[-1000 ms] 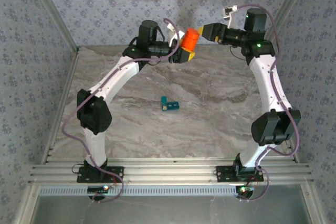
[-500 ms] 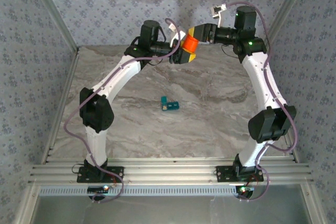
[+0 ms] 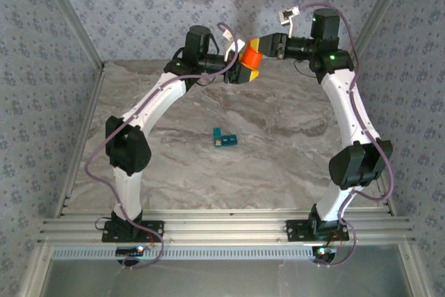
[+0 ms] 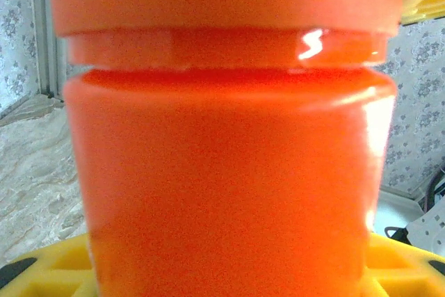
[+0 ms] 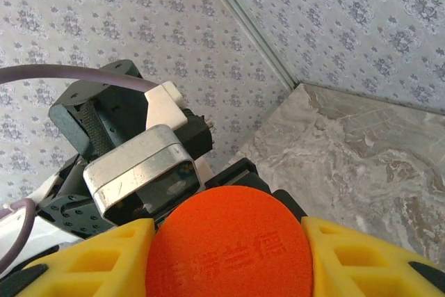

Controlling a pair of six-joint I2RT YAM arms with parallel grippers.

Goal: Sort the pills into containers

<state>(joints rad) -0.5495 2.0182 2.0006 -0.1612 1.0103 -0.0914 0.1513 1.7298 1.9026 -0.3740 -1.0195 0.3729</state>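
Note:
The orange bottle [image 3: 250, 58] hangs in the air above the table's far edge, between both arms. My left gripper [image 3: 243, 69] is shut on its body, which looms close in the left wrist view [image 4: 229, 172] with yellow fingers [image 4: 49, 269] at the bottom corners. My right gripper [image 3: 263, 46] comes from the right, and its yellow fingers [image 5: 90, 262] press against both sides of the round orange cap [image 5: 229, 241]. The teal containers [image 3: 224, 138] lie alone near the table's middle, far below both grippers. The pills are out of view.
The marble table [image 3: 292, 137] is closed in by patterned walls at the back and sides. The left wrist's camera housing [image 5: 142, 172] sits just behind the cap in the right wrist view. An aluminium rail [image 3: 222, 227] runs along the near edge.
My right gripper moved left onto the bottle's cap and its fingers closed around it. The left arm kept the bottle nearly still. The teal containers did not move.

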